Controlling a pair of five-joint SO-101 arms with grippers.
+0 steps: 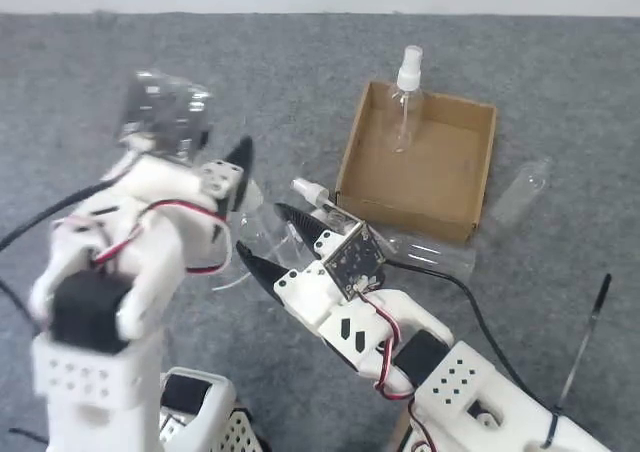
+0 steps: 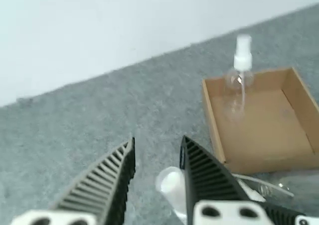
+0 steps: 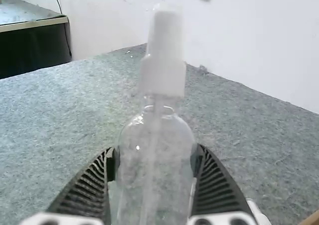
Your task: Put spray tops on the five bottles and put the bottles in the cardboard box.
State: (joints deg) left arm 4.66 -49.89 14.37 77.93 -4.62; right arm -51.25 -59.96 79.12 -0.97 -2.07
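A grey-carpeted table [image 1: 500, 62] carries everything. The left arm [image 1: 120, 272] stands tall at the table's near left corner, its wrist bent so that the left gripper [image 1: 240, 177] points toward the middle. The right arm [image 1: 400, 342] lies low, coming in from the near edge and angled toward the left arm. The cardboard box [image 1: 400, 212] sits past the middle, toward the far edge, open side up. In its far left corner stands the upright bottle [image 1: 405, 112], a white sprayer on its neck.

The right wrist view makes plain what is hard to read from above. The right gripper [image 3: 154, 155] is closed on the gripped bottle [image 3: 154, 190], a ribbed pad against each clear side, with a white spray top [image 3: 162, 60] at its neck. From above, that gripper [image 1: 262, 234] is near the box's near left corner.

In the left wrist view the left gripper [image 2: 158, 143] has its jaws parted with nothing between them. Beyond it are the box [image 2: 269, 130] and the upright bottle [image 2: 238, 90].

A side bottle [image 1: 525, 187] lies on the table just off the box's right wall. A front bottle [image 1: 430, 254] lies along the near wall.
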